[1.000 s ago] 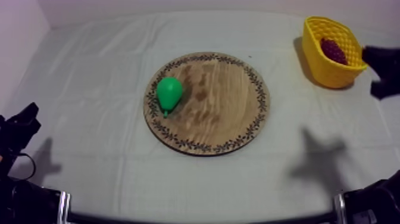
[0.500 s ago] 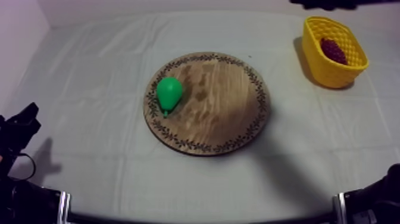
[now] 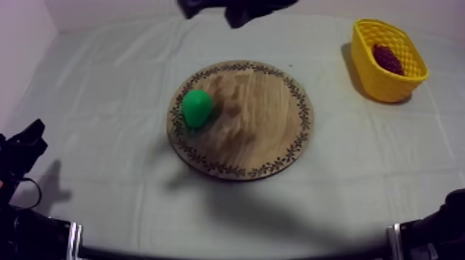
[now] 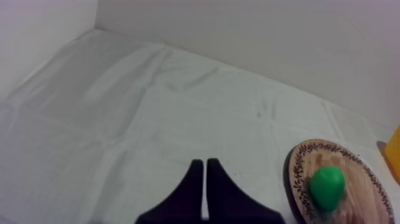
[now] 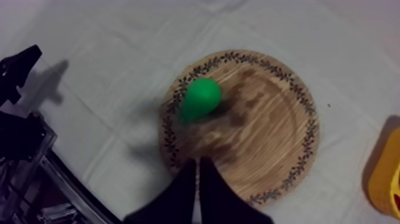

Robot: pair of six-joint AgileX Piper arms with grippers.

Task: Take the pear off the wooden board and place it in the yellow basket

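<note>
pear [image 3: 196, 108]: green, lying on the wooden board [image 3: 266, 131]. In the top view it sits on the board's left part, close to the patterned rim. No pincer grips it, and it touches the wood only.
wooden board: round, flat on the table [image 3: 97, 90], about mid-table on the grey-white cloth.
board contents: one item, the pear.
shadow [image 3: 207, 173]: soft and dark, falling across the board's near-left edge and the cloth just beside it.
yellow basket [image 3: 387, 88]: upright at the far right of the table, well apart from the board, with its open top facing up.
basket contents: one bunch of grapes [image 3: 387, 59], dark red-purple, lying down inside the walls.
left pincer [image 4: 205, 164]: fingers pressed together into a narrow wedge with nothing between them. It is over bare cloth to the left of the board and well apart from the pear. In the top view it sits low at the table's left edge.
right pincer [image 5: 198, 162]: fingers pressed together, pinching nothing. In the right wrist view the tips lie over the board's rim. The pear is farther across the wood, apart from the tips. The pincer is high above the board.
right arm [image 3: 239, 8]: a dark shape at the table's far edge in the top view, beyond the board.
</note>
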